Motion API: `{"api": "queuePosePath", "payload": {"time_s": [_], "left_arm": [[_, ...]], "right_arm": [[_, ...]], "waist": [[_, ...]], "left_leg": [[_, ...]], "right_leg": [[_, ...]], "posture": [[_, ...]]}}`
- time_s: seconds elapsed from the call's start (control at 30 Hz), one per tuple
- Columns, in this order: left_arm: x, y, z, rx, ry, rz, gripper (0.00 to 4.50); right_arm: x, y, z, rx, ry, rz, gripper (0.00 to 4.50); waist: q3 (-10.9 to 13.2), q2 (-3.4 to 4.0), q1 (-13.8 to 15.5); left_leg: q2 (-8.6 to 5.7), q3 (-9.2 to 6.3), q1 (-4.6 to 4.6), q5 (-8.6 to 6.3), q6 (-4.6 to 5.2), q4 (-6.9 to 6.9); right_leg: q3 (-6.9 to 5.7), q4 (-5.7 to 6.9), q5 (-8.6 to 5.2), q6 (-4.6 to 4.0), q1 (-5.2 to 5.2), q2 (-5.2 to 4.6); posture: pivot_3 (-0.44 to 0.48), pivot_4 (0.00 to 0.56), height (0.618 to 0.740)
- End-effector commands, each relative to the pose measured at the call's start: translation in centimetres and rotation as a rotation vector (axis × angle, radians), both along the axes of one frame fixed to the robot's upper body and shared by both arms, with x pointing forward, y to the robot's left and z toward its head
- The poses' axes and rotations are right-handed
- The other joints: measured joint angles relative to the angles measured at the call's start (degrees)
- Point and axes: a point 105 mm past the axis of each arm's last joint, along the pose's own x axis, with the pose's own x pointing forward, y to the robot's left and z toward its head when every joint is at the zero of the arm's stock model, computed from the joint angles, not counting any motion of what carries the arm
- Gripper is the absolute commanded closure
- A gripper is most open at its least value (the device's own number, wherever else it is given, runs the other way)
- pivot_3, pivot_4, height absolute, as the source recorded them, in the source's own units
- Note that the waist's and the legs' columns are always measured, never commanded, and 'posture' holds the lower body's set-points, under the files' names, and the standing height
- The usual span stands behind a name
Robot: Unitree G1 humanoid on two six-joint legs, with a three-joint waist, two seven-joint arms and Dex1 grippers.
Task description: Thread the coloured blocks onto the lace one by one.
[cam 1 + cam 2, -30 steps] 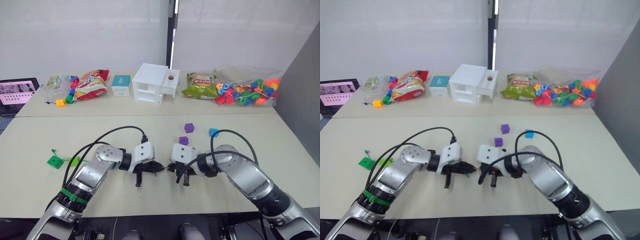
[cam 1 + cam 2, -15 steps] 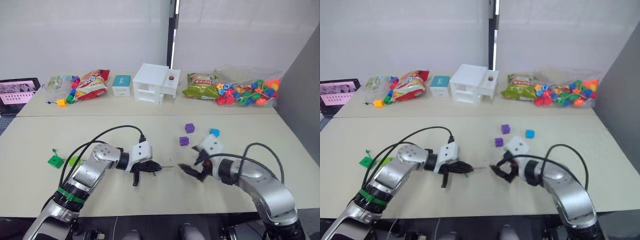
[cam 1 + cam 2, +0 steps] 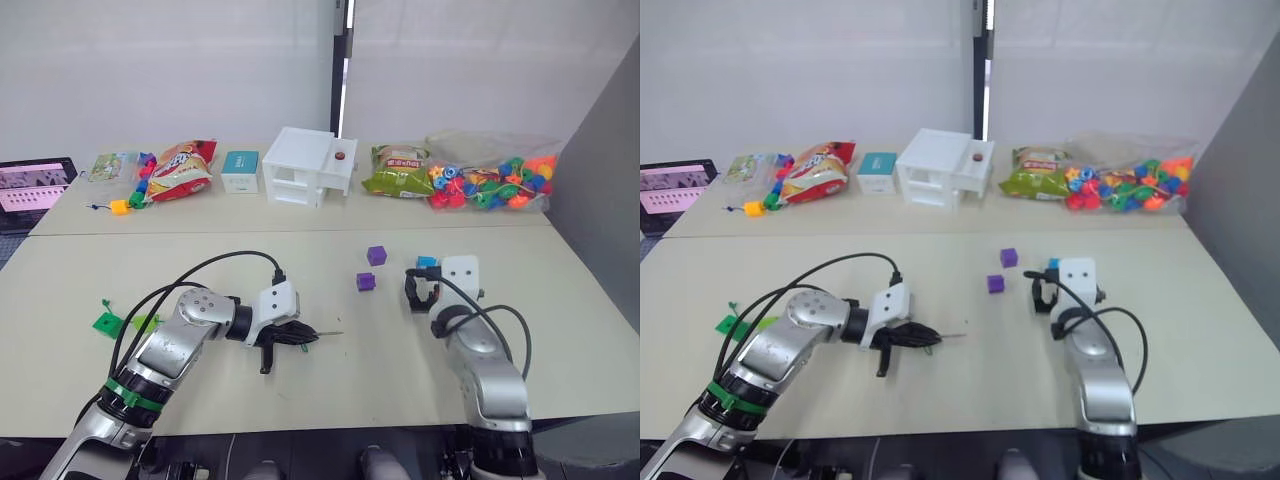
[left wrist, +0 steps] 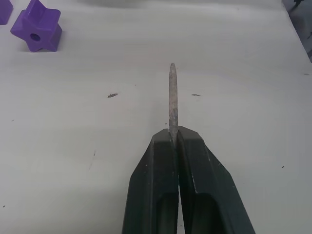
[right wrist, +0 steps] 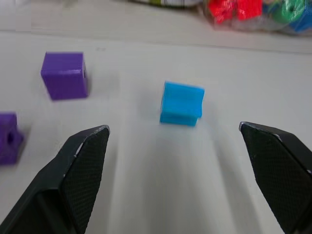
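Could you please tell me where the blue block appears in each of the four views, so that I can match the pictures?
Left eye view: the blue block lies just beyond the right end effector.
Right eye view: blue block, same spot.
Left wrist view: not in it.
Right wrist view: blue block, centred between the open fingers.
Shared landmark: the purple cube beside it.

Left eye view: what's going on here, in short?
A block-threading job is under way. The left end effector is shut on the lace, its stiff tip sticking out forward above the table. The right end effector is open and pointed at the blue block, with two purple blocks nearby. No block sits on the visible tip.
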Motion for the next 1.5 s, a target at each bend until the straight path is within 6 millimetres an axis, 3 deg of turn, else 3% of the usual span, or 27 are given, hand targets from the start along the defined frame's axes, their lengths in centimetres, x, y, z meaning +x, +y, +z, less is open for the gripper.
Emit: {"api": "queuePosePath", "payload": {"time_s": [0.03,0.27,0.37,0.6,0.77,0.93,1.0,1.1,1.37,1.47,1.5], "left_arm": [[-0.1,-0.1,1.4,-0.024,-0.04,-0.003,4.5],[-0.1,0.1,1.4,-0.022,-0.043,0.014,4.5],[0.0,0.2,1.5,-0.02,-0.044,0.019,4.5],[-0.1,0.3,1.4,-0.021,-0.043,0.027,4.5],[-0.1,0.3,1.3,-0.021,-0.045,0.028,4.5],[0.1,0.7,1.3,-0.019,-0.044,0.036,4.5],[0.3,0.7,1.3,-0.018,-0.042,0.037,4.5],[0.2,0.5,1.1,-0.014,-0.036,0.026,4.5],[0.0,0.7,1.4,0.002,-0.033,0.009,4.5],[0.0,1.0,1.4,0.013,-0.032,0.008,4.5],[0.0,1.0,1.4,0.014,-0.032,0.008,4.5]], "right_arm": [[1.9,-0.7,0.5,0.004,-0.052,-0.038,0.0],[5.0,-2.6,-1.1,0.051,-0.016,-0.131,0.0],[5.6,-2.3,-1.1,0.067,-0.03,-0.102,0.8],[5.0,-0.8,-0.4,0.106,-0.078,-0.021,3.25],[2.4,0.4,1.3,0.118,-0.121,0.005,3.3],[-4.2,4.9,3.1,0.14,-0.097,0.179,3.3],[-6.8,7.0,2.7,0.141,-0.039,0.265,3.3],[-9.3,9.4,0.1,0.13,0.102,0.371,3.3],[-9.5,10.7,-5.1,0.148,0.345,0.361,3.3],[-9.3,11.3,-5.1,0.165,0.334,0.376,3.3],[-9.2,11.1,-4.7,0.167,0.312,0.37,2.8]], "waist": [[0.0,0.0,0.01],[0.0,0.0,-0.2],[0.0,0.01,-0.47],[-0.01,0.01,-1.32],[-0.01,0.03,-1.23],[-0.03,0.08,-0.94],[-0.03,0.08,-0.94],[-0.03,0.08,-0.92],[-0.05,0.05,-0.79],[-0.09,-0.02,-0.97],[-0.1,-0.03,-0.98]], "left_leg": [[0.0,0.0,0.0,0.0,0.0,0.0],[-0.01,0.02,-0.01,0.0,0.0,-0.02],[-0.01,0.01,-0.01,0.0,0.0,-0.04],[0.0,-0.01,-0.01,0.0,0.0,-0.05],[0.0,-0.03,-0.04,0.0,0.0,-0.05],[0.0,-0.09,-0.17,-0.01,0.01,-0.05],[-0.01,-0.1,-0.17,-0.01,0.01,-0.02],[0.0,-0.09,-0.08,-0.01,0.01,-0.02],[0.01,-0.09,0.03,-0.01,0.01,-0.02],[0.01,-0.09,0.09,-0.01,0.01,-0.02],[0.02,-0.09,0.1,-0.01,0.01,-0.03]], "right_leg": [[0.0,-0.01,0.0,0.0,0.0,-0.01],[0.02,-0.02,0.01,-0.01,0.0,-0.02],[0.02,-0.02,0.01,-0.01,0.0,-0.02],[0.02,-0.01,0.0,-0.01,-0.01,-0.02],[0.01,0.0,0.0,0.0,-0.03,-0.02],[-0.02,0.02,0.0,0.0,-0.13,-0.01],[-0.02,-0.01,0.0,0.0,-0.11,-0.02],[-0.02,-0.01,0.0,0.0,-0.04,0.0],[-0.02,-0.05,-0.01,0.01,0.06,0.02],[-0.02,-0.05,-0.01,0.01,0.1,0.02],[-0.02,-0.05,-0.01,0.01,0.11,0.02]], "posture": [[0.0,0.15,0.74],[0.0,0.15,0.74],[0.0,0.15,0.74],[0.0,0.15,0.74],[0.0,0.15,0.74],[0.0,0.15,0.74],[0.0,0.15,0.74],[0.0,0.15,0.74],[0.0,0.15,0.74],[0.0,0.15,0.74],[0.0,0.15,0.74]]}}
